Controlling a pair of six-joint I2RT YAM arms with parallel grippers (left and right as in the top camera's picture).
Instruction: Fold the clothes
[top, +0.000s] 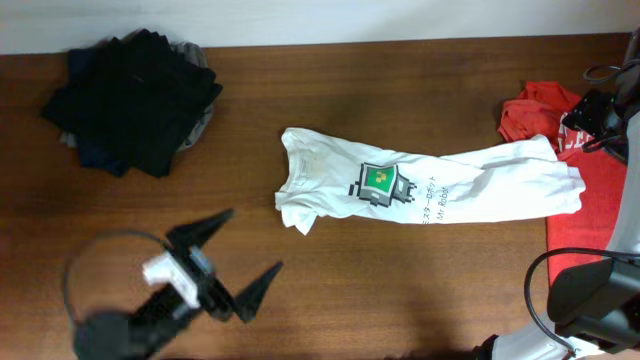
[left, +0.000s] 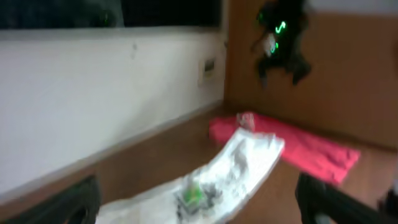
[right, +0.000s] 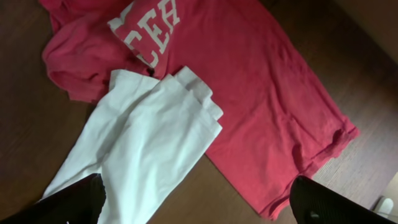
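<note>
Here the white T-shirt (top: 430, 185) lies mid-way across the table (top: 400, 300), folded into a long strip running left to right. Its right end rests on the red T-shirt (right: 261, 93). Its green badge (top: 380, 182) and dark lettering face up. The left gripper (top: 245, 255) hovers near-left, jaws spread wide; the right gripper (right: 202, 200) gapes too.

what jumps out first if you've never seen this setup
The white T-shirt lies stretched across the middle of the brown table, green badge up, its right end overlapping the red T-shirt at the right edge. A pile of dark garments sits at the overhead view's top left, and the left gripper hangs at the bottom left, fingers spread wide, holding nothing.
</note>
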